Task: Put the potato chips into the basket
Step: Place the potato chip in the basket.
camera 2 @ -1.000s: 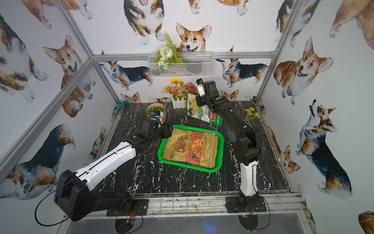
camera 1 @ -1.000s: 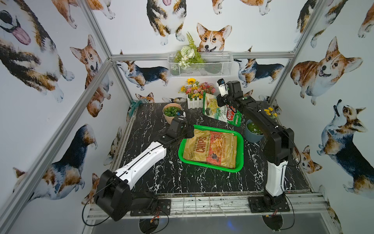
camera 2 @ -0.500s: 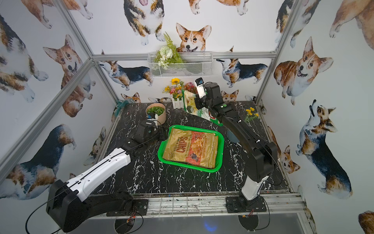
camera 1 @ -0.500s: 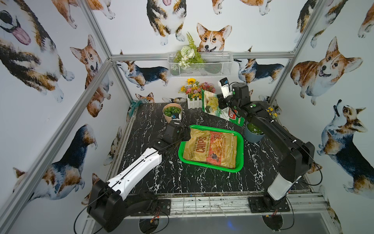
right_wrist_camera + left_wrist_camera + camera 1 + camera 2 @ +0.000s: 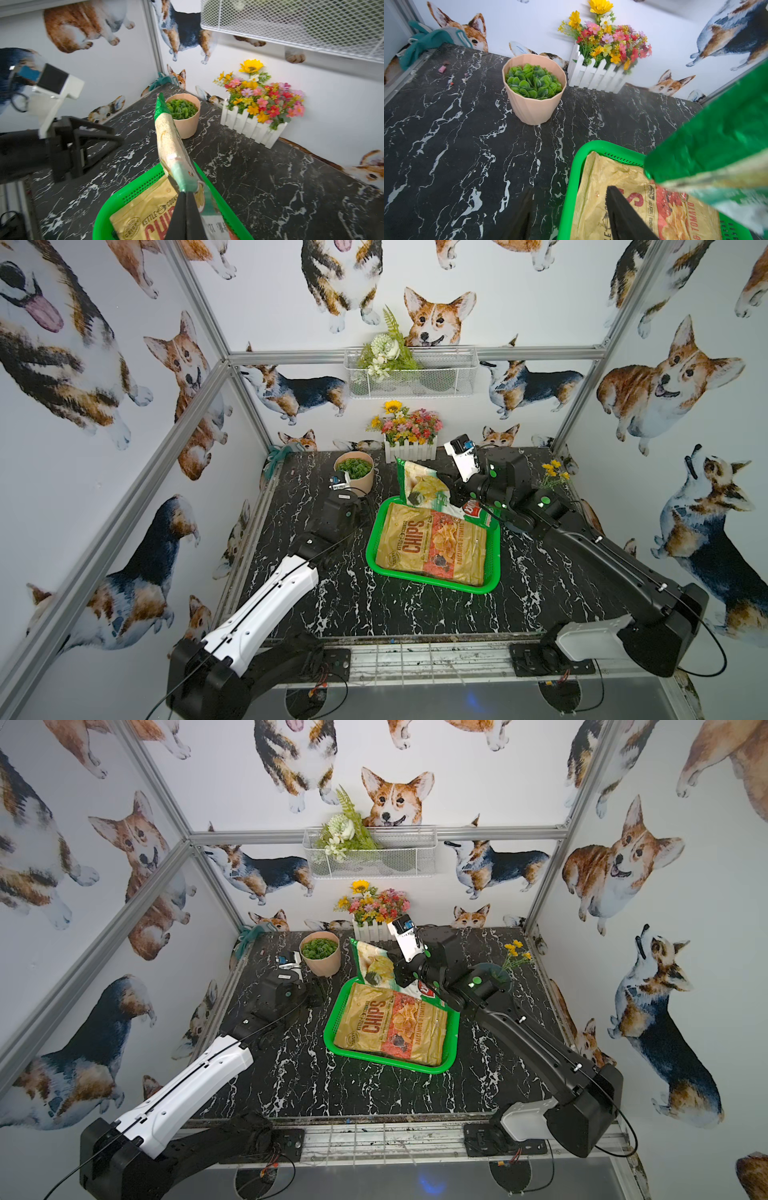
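Note:
The green basket lies mid-table with a tan "CHIPS" bag flat inside it. My right gripper is shut on a green-white bag of potato chips. That bag hangs tilted over the basket's far edge, just above the tan bag. My left gripper is open and holds nothing. It hovers at the basket's left rim, with both fingers left of the tan bag.
A pink pot of green leaves stands at the back left. A white fence flower box sits against the back wall, under a wire wall basket. Yellow flowers are at the back right. A teal cloth lies in the back left corner.
My right gripper has come up and towards the basket with the green-white bag. My left gripper has drawn back a little to the left.

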`<state>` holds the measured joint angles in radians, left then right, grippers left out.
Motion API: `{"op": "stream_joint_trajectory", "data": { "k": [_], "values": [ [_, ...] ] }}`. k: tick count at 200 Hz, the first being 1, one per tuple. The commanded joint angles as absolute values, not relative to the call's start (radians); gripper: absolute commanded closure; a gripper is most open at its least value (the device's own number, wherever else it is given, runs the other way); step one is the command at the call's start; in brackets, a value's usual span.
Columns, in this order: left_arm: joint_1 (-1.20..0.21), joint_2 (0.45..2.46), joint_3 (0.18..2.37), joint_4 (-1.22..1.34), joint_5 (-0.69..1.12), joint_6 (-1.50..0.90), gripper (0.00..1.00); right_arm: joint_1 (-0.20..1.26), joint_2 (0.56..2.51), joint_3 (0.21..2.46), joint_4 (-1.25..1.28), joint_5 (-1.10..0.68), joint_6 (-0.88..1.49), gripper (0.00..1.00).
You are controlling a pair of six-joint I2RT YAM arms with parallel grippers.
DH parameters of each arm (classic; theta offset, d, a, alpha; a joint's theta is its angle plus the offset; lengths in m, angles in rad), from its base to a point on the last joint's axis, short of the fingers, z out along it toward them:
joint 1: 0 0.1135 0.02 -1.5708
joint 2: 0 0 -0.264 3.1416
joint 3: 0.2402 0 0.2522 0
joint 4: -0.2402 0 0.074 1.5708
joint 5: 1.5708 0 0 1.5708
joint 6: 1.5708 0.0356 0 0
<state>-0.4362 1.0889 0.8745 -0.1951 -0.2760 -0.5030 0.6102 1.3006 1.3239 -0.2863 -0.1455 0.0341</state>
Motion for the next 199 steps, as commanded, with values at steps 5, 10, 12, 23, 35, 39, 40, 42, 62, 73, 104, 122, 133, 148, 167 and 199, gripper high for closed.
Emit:
{"op": "stream_joint_trajectory", "data": {
  "k": [5,10,12,23,35,39,40,42,62,73,104,122,133,148,167,199],
  "values": [
    [-0.412,1.07,0.849,-0.146,-0.292,-0.517,0.4,0.616,1.274,1.248,-0.24,-0.247,0.105,1.0],
    [-0.403,1.07,0.846,-0.146,-0.285,-0.521,0.4,0.615,1.277,1.234,-0.248,-0.257,0.111,1.0],
    [-0.402,1.069,0.845,-0.147,-0.281,-0.523,0.4,0.616,1.276,1.229,-0.251,-0.261,0.112,1.0],
    [-0.394,1.068,0.844,-0.151,-0.264,-0.528,0.4,0.615,1.281,1.184,-0.255,-0.283,0.122,1.0],
    [-0.393,1.063,0.844,-0.161,-0.258,-0.526,0.4,0.615,1.292,1.143,-0.262,-0.315,0.12,1.0],
    [-0.39,1.06,0.843,-0.165,-0.258,-0.526,0.4,0.615,1.298,1.132,-0.267,-0.326,0.115,1.0],
    [-0.39,1.059,0.842,-0.166,-0.259,-0.526,0.4,0.615,1.299,1.129,-0.268,-0.329,0.115,1.0],
    [-0.39,1.059,0.842,-0.167,-0.259,-0.525,0.4,0.615,1.304,1.124,-0.271,-0.335,0.114,1.0],
    [-0.382,1.041,0.827,-0.17,-0.266,-0.523,0.4,0.603,1.352,1.089,-0.292,-0.369,0.115,1.0],
    [-0.376,1.034,0.824,-0.172,-0.265,-0.525,0.4,0.589,1.373,1.073,-0.295,-0.384,0.127,1.0],
    [-0.367,1.026,0.815,-0.168,-0.259,-0.536,0.4,0.54,1.409,1.03,-0.271,-0.41,0.179,1.0],
    [-0.365,1.036,0.813,-0.16,-0.251,-0.543,0.4,0.534,1.426,1.02,-0.255,-0.432,0.173,1.0],
    [-0.365,1.044,0.815,-0.157,-0.244,-0.548,0.4,0.535,1.438,1.024,-0.257,-0.456,0.163,1.0],
    [-0.365,1.052,0.818,-0.155,-0.235,-0.548,0.4,0.534,1.463,1.033,-0.27,-0.47,0.148,1.0],
    [-0.366,1.056,0.816,-0.15,-0.239,-0.546,0.4,0.532,1.485,1.051,-0.287,-0.412,0.131,1.0],
    [-0.364,1.066,0.818,-0.142,-0.234,-0.553,0.4,0.522,1.57,1.121,-0.323,-0.339,0.117,1.0]
  ]
}}
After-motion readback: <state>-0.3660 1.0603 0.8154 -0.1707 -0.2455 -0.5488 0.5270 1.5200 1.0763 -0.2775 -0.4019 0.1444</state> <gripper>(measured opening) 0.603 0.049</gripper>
